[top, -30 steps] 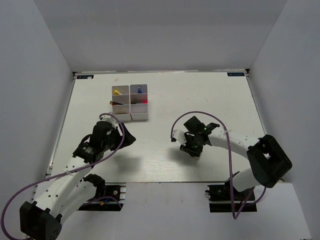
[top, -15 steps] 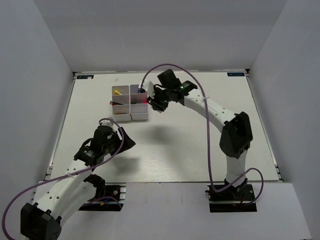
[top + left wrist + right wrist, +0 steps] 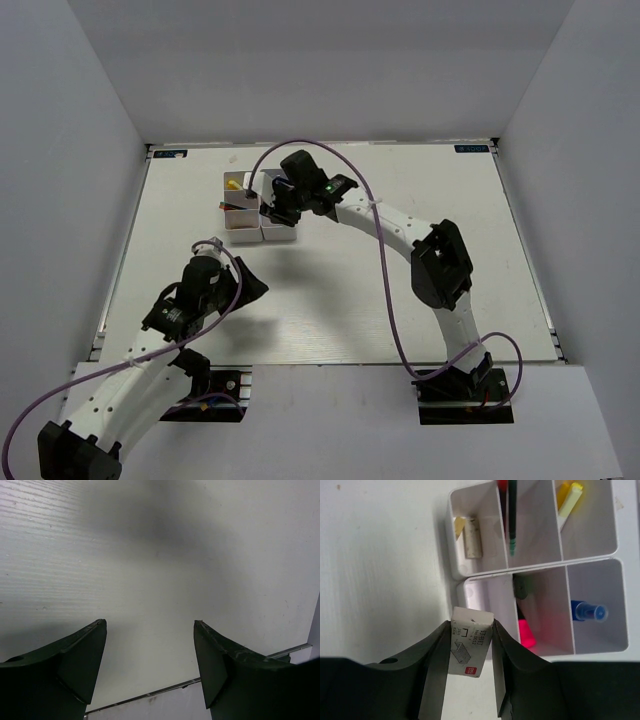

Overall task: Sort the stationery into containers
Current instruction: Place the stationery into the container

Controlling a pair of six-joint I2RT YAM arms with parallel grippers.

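My right gripper [image 3: 471, 630] is shut on a small white staple box [image 3: 470, 647] with a printed drawing and a red logo. It holds the box just above the near corner of the white six-compartment organiser [image 3: 535, 567]. The compartments hold a tan eraser [image 3: 472, 537], a green pen [image 3: 512, 525], a yellow-tipped marker [image 3: 568, 497], a blue-capped glue bottle [image 3: 587, 611] and a pink-capped highlighter [image 3: 526, 632]. In the top view the right gripper [image 3: 275, 205] covers the organiser's [image 3: 243, 222] right half. My left gripper [image 3: 255, 285] is open and empty over bare table, as the left wrist view [image 3: 150, 622] shows.
The organiser stands at the far left-centre of the white table [image 3: 400, 280]. Grey walls enclose the table on three sides. The right arm [image 3: 400, 225] stretches across the table's middle. The table's edge strip [image 3: 150, 695] shows below the left fingers.
My right arm has swung from the table's middle right to the organiser at the far left. The left arm has drawn back slightly toward the near edge.
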